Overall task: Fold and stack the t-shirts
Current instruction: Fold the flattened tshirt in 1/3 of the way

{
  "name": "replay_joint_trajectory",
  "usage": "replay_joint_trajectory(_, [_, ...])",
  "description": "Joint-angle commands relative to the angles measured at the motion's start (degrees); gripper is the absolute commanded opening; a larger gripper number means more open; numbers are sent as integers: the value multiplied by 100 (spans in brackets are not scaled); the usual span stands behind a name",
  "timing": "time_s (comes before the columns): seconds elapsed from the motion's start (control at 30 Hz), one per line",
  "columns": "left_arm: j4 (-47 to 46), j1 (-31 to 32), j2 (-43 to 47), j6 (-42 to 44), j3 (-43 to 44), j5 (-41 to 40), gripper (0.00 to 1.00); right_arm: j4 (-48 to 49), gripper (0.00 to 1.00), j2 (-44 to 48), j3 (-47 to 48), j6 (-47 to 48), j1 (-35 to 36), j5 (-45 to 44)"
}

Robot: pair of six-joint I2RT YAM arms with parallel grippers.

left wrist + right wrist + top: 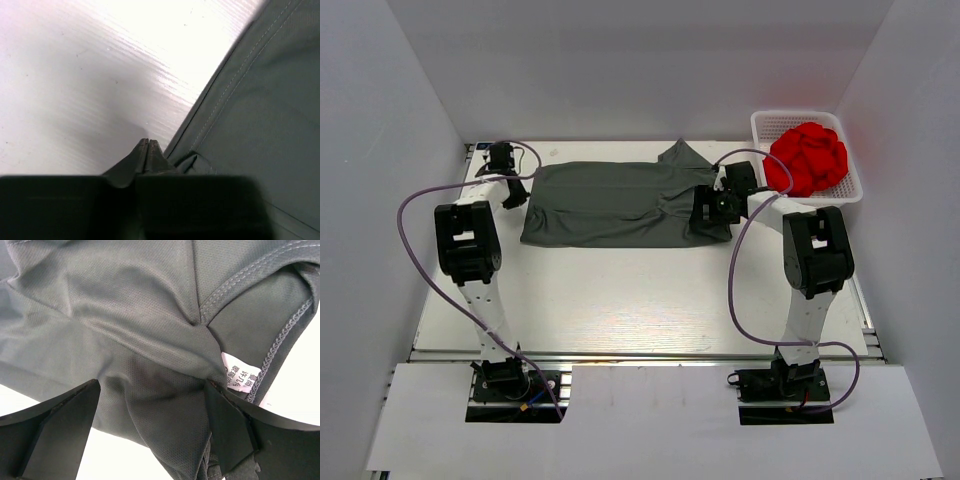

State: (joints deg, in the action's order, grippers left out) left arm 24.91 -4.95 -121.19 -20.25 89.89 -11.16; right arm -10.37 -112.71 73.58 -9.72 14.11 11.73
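A small white tag [239, 374] sewn into the shirt [150, 315] seam bears dark printed characters, too small to read.

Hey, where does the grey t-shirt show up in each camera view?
Top external: t-shirt spread flat, just above centre.
Left wrist: right side of the picture, hem running diagonally.
Right wrist: fills most of the picture, white label at right.
Shared landmark: the white table under it.

White table [620, 300] carries a dark grey t-shirt [610, 205] spread across its far half, rumpled at right end; white basket [757, 122] at far-right corner
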Motion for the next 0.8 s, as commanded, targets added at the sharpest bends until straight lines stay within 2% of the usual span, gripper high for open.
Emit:
replay_joint_trajectory(0.0, [24, -32, 261, -50, 187, 254, 20, -290, 90, 90, -29, 224, -31, 268])
replay_joint_trajectory(0.03, [-142, -32, 375, -49, 83, 428, 72, -299, 90, 247, 33, 277, -31, 417])
replay_joint_trajectory(0.07, [-222, -32, 498, -49, 29, 526, 97, -290, 90, 301, 86, 312, -31, 436])
replay_joint_trajectory(0.17, [-425, 108, 1017, 83, -172, 974, 100, -220, 90, 555, 332, 356, 4, 524])
replay_joint_trajectory(0.3, [-1082, 161, 1614, 153, -1031, 2421, 100, -185, 90, 706, 411, 452, 4, 550])
replay_joint_trajectory(0.4, [-1593, 223, 1949, 91, -1769, 2951, 100, -307, 90, 680, 403, 497, -13, 480])
replay_joint_trajectory(0.57, [-1901, 275, 2134, -75, -2580, 3330, 100, -580, 89, 688, 324, 611, 22, 558])
replay_joint_trajectory(0.67, [-2103, 328, 2265, -128, -3081, 3593, 100, -301, 90, 977, -34, 664, 48, 1391])
replay_joint_trajectory(0.7, [-2165, 380, 2266, -128, -3161, 3594, 100, -177, 90, 1039, -106, 568, 66, 2203])
replay_joint_trajectory(0.77, [-2235, 381, 2319, -128, -3284, 3594, 100, -19, 90, 1084, -247, 524, 92, 2535])
